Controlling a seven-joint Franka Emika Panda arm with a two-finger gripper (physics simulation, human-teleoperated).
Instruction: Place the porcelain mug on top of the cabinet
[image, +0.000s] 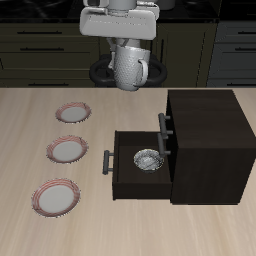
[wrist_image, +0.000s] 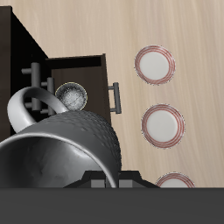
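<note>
Above the table (image: 100, 110), well off its surface, we see the gripper (image: 128, 45) pinching the porcelain mug (image: 130, 66), which hangs tilted in the air with its loop handle turned toward the cabinet (image: 205, 125). The mug is clear of the cabinet's flat top, up and toward the back of the table. In the wrist view the mug (wrist_image: 66, 153) fills the foreground. Below, the drawer (image: 140, 178) stands pulled out, and a small grey bowl (image: 147, 160) sits inside it. Three pink-rimmed plates (image: 66, 149) lie in a row on the wood, well apart from the cabinet.
</note>
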